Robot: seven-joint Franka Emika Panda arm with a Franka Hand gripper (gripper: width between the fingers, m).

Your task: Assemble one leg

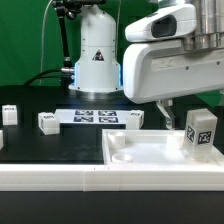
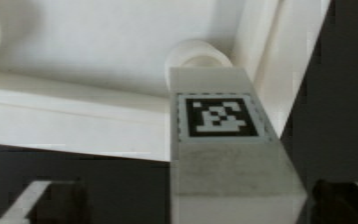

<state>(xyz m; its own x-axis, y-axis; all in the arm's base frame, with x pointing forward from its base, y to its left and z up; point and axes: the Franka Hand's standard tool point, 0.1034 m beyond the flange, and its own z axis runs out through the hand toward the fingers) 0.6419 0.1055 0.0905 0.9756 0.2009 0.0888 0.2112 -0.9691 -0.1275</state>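
A white leg (image 1: 201, 130) with a black-and-white tag stands on the right end of the large white panel (image 1: 150, 155). My gripper (image 1: 185, 108) hangs right over it. In the wrist view the leg (image 2: 226, 130) runs between my fingertips (image 2: 37, 205) towards a rounded recess in the panel (image 2: 87, 70). The gripper (image 2: 190, 205) is open, with dark gaps between the leg and both fingers, the wider gap on one side. Three more legs lie on the black table, one (image 1: 9, 114) at the exterior view's left, another (image 1: 47, 121) beside it and the third (image 1: 133, 119) behind the panel.
The marker board (image 1: 97, 116) lies flat behind the panel in front of the robot base (image 1: 97, 60). A green backdrop closes off the back. The panel has bare black table in front of it.
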